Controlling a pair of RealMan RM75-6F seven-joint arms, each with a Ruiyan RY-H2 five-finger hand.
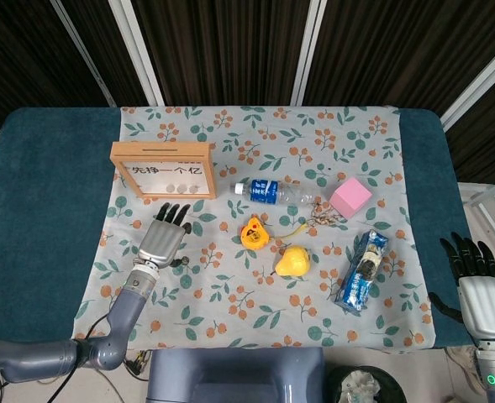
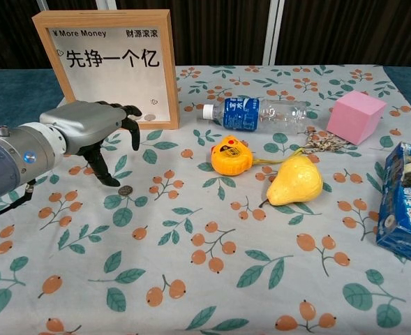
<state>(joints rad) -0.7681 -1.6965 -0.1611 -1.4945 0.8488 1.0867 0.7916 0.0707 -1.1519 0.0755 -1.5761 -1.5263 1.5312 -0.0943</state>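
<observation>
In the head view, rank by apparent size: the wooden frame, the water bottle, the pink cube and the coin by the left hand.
1. wooden frame, clearly largest.
2. water bottle, long but slim.
3. pink cube.
4. coin, a small dot beside the left hand.
All lie on one cloth, so nearness hardly skews this.

Left hand (image 2: 97,129) low, fingers spread
</observation>
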